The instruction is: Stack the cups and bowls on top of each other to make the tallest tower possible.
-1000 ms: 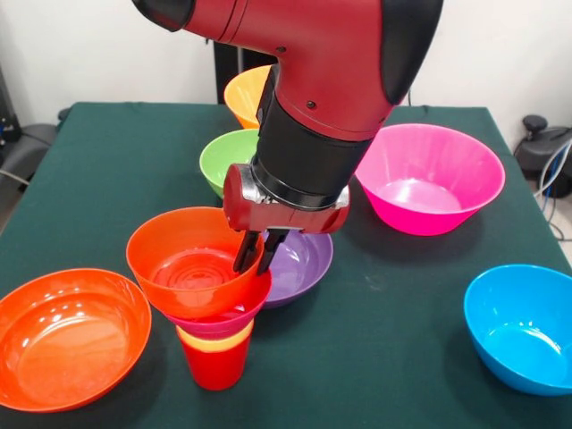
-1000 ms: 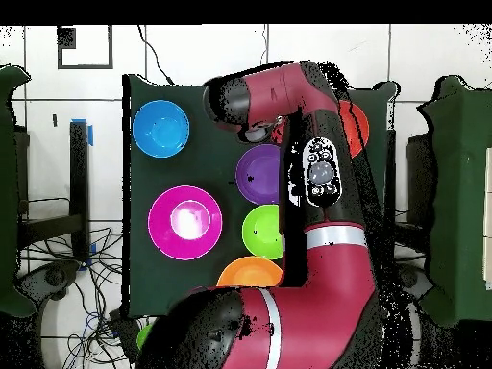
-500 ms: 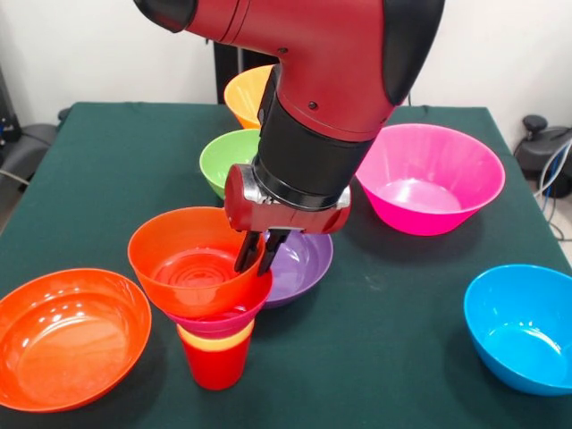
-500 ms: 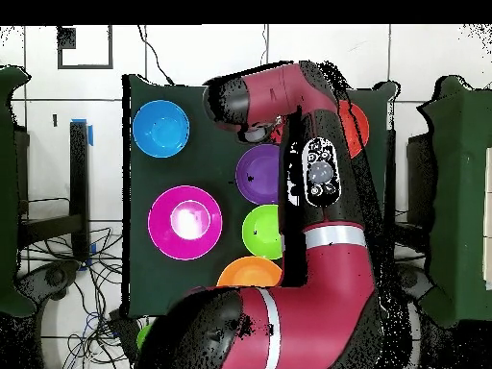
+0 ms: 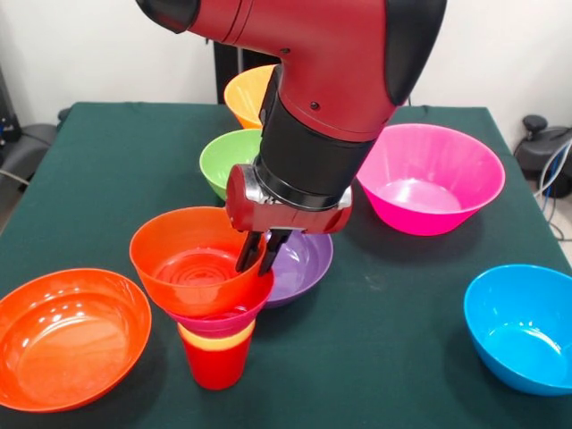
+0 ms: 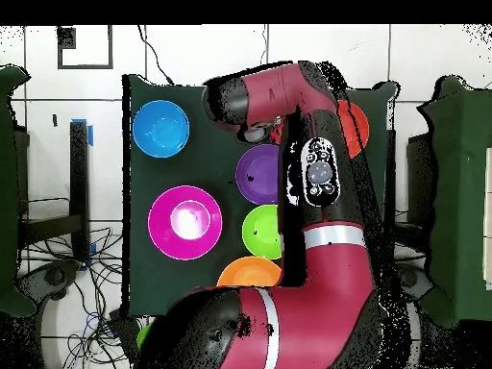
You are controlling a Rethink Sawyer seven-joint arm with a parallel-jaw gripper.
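Observation:
The tower stands front left of centre in the front view: a red cup (image 5: 214,365) at the bottom, a yellow cup (image 5: 214,338) nested in it, a crimson-pink bowl (image 5: 222,318) above, and an orange bowl (image 5: 192,261) on top. My gripper (image 5: 256,253) is shut on the right rim of the orange bowl, one finger inside and one outside. Loose bowls lie around it: purple (image 5: 302,259), green (image 5: 225,157), light orange (image 5: 245,93), magenta-pink (image 5: 429,179), blue (image 5: 523,326) and orange-red (image 5: 67,335). In the overhead view the arm hides the gripper and the tower.
The dark green table (image 5: 393,357) ends close behind the light orange bowl and just right of the blue one. From above, the blue bowl (image 6: 160,128), the magenta-pink bowl (image 6: 185,222), the purple bowl (image 6: 256,173) and the green bowl (image 6: 258,231) show beside the arm.
My gripper and the orange bowl it holds have hardly moved, and neither has the stack below. The loose bowls have not moved.

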